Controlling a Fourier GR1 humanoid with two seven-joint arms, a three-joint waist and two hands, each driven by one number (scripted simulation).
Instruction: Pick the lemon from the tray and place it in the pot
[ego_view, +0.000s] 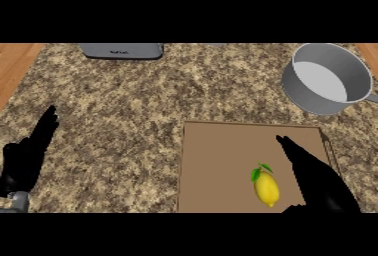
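Low on the brown tray, the lemon lies just left of the right hand, its fingers straight, holding nothing. Upper right stands the pot; the left hand rests open at the left edge.

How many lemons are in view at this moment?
1. The lemon lies on the brown tray, near its lower right, just left of the right hand. None shows in the pot, though its near wall hides part of the inside.
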